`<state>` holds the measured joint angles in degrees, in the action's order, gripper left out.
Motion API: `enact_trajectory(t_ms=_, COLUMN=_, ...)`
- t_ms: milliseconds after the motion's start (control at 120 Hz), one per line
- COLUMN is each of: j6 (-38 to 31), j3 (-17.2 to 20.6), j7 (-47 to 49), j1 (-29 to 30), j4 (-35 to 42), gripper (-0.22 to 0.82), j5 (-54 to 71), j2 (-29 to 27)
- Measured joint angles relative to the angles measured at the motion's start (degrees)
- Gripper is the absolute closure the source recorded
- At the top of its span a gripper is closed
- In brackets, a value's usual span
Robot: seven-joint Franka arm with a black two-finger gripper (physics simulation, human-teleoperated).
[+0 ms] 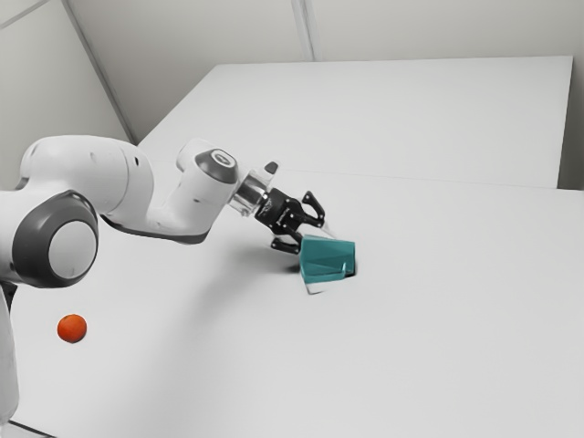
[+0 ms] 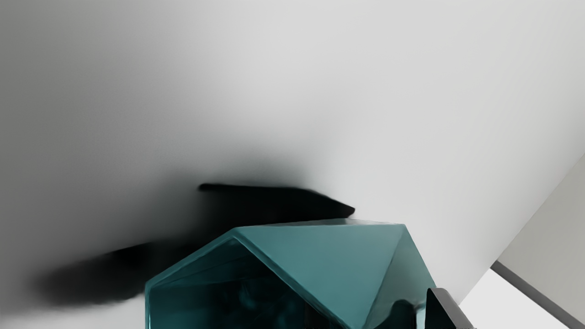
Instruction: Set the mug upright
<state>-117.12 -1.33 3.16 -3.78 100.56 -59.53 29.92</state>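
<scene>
White tabletop (image 1: 447,310) spreads wide around the tipped teal mug (image 1: 327,260) — edges well off — the hand (image 1: 315,245) spread apart.

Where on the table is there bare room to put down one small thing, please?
In the exterior view, bare table stretches from the teal mug to the view's right edge; another patch lies between mug and orange ball. It is crowded at the mug, where the tool reaches in.

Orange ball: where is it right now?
In the exterior view, the orange ball is on the table toward that view's left, nearest the arm's lower part, away from the teal mug.
</scene>
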Motion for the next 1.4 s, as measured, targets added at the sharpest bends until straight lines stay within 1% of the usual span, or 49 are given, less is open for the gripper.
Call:
enact_trajectory(t_ms=75, j6=-0.22, j3=0.01, j7=0.17, j1=-0.09, j4=-0.01, gripper=0.56, j5=0.21, j2=-0.03)
enact_trajectory(t_ms=383, j6=-0.6, j3=0.09, j7=0.87, j1=-0.59, j4=-2.24, gripper=0.75, j5=1.33, j2=-0.35)
enact_trajectory(t_ms=500, j6=-0.65, j3=0.05, j7=1.09, j1=-0.91, j4=-2.47, gripper=0.77, j5=2.85, j2=-0.62)
enact_trajectory(t_ms=567, j6=-0.68, j3=0.03, j7=1.26, j1=-1.48, j4=-2.52, gripper=0.77, j5=5.78, j2=-1.82)
enact_trajectory(t_ms=717, j6=-0.7, j3=0.09, j7=2.29, j1=-2.4, j4=-2.9, gripper=0.78, j5=22.05, j2=-7.54)
enact_trajectory(t_ms=867, j6=-0.67, j3=0.1, j7=3.18, j1=-3.05, j4=-2.29, gripper=0.78, j5=37.87, j2=-11.72)
enact_trajectory(t_ms=1000, j6=-0.57, j3=1.18, j7=3.94, j1=-3.27, j4=0.8, gripper=0.79, j5=49.36, j2=-15.65)
enact_trajectory(t_ms=1133, j6=-0.51, j3=1.4, j7=4.95, j1=-3.26, j4=6.48, gripper=0.79, j5=56.46, j2=-20.16)
enact_trajectory(t_ms=1258, j6=-0.48, j3=1.73, j7=6.2, j1=-3.28, j4=12.28, gripper=0.79, j5=59.78, j2=-24.36)
enact_trajectory(t_ms=1400, j6=-0.46, j3=1.77, j7=7.43, j1=-3.24, j4=15.36, gripper=0.79, j5=61.07, j2=-25.91)
